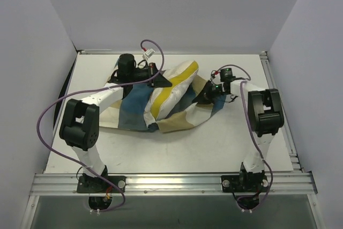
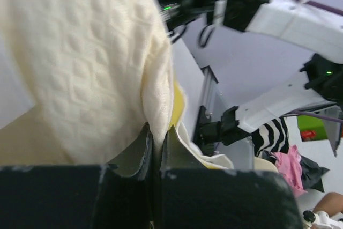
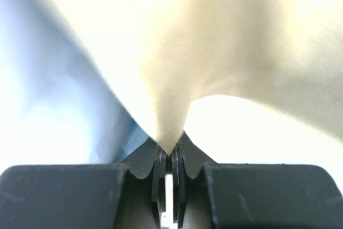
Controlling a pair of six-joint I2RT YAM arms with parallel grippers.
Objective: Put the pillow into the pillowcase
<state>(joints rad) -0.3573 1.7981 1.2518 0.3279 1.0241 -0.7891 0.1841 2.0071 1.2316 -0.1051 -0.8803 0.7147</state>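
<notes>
While the pillow lies mostly outside the pillowcase toward the desk far edge, the left claw pinches the pillow's piped edge and the right claw is clamped on pillowcase cloth.

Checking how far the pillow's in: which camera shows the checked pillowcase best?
Top external: most of the blue, tan and white checked fabric pillowcase shows, bunched against the cream knit pillow. Right wrist shows only a pinched fold, blurred; left wrist shows mainly pillow.
</notes>
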